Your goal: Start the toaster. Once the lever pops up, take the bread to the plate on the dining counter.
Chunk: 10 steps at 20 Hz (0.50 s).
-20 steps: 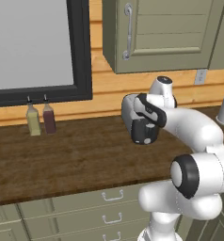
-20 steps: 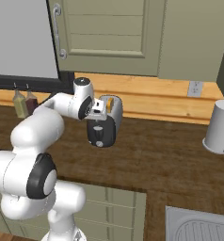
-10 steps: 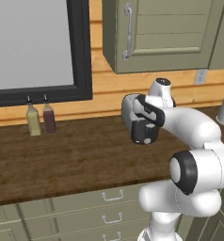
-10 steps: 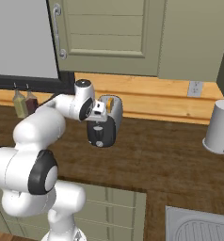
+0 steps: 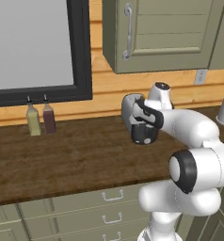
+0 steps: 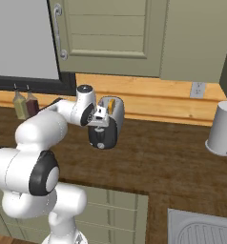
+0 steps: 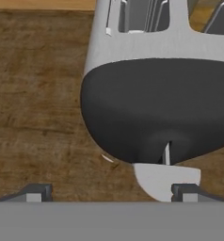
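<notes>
Little has moved since a second ago: the hand (image 7: 111, 193) still hangs spread wide and empty at the black end panel of the toaster (image 6: 108, 125), the right fingertip over its pale lever (image 7: 166, 179), the left one well off to the left of it. Bread (image 6: 111, 106) sits in a slot. Two bottles (image 5: 41, 118) stand well left on the wooden table (image 5: 62, 160).
</notes>
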Motion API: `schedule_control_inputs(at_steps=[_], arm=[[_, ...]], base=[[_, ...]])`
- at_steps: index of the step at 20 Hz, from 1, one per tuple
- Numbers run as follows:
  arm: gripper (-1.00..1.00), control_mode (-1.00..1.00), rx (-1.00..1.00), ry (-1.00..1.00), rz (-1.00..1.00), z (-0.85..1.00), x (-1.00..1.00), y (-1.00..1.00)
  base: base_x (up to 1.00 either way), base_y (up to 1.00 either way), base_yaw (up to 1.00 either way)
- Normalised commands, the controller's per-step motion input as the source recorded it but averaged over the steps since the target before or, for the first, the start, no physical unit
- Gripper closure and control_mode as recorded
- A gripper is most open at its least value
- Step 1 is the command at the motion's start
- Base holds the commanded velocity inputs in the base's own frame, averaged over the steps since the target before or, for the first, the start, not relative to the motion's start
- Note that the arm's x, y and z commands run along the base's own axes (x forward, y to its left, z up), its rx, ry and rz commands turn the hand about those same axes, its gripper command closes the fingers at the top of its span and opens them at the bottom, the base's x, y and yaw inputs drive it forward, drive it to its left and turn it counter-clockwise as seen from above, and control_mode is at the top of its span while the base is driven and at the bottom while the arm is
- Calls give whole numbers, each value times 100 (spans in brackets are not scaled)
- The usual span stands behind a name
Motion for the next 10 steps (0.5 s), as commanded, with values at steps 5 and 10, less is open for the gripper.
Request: schedule_control_inputs(at_steps=[5,10], arm=[[-100,-100,0,0,0,-21,0,0],[-100,-100,0,0,0,-21,0,0]], base=[[0,0,0],[0,0,0]])
